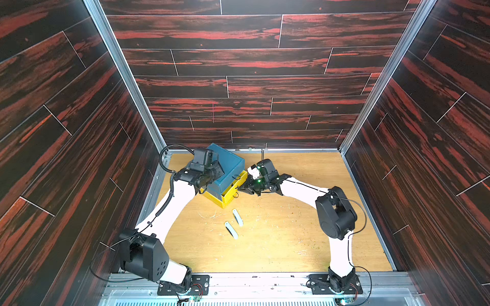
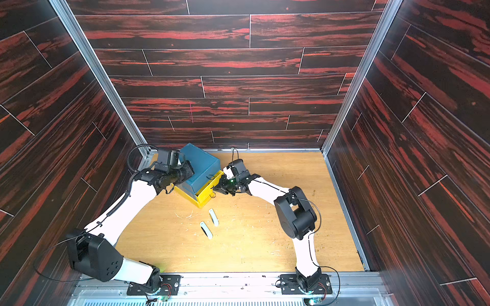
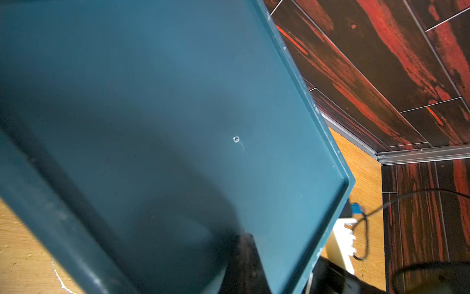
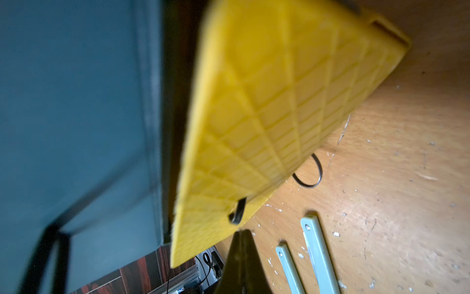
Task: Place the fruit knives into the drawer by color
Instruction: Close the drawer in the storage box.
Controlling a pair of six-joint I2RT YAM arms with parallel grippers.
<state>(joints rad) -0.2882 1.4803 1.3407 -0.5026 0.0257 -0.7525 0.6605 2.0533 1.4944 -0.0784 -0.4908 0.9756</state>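
My right hand (image 4: 240, 235) was pressed together beside the black loop (image 4: 237, 215) of the yellow drawer (image 4: 267, 114). My left hand (image 1: 215, 172), pressed together too, was over the blue top (image 3: 178, 101).

A: The drawer chest (image 3: 178, 101)?
B: Matt teal plastic. Its yellow drawer front (image 4: 267, 101) is plastic too, moulded in a raised grid.
A: And the worktop (image 4: 394, 152)?
B: Wood-grain, scuffed, flecked white. The fruit knives (image 4: 318, 254) look smooth and matt.

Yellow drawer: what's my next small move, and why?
Probably ease the part-open yellow plastic drawer slightly farther in with the shut right tool, which sits at its thin black loop pull; two grey-green folded knives lie outside it. Whether it grips the pull is unclear.
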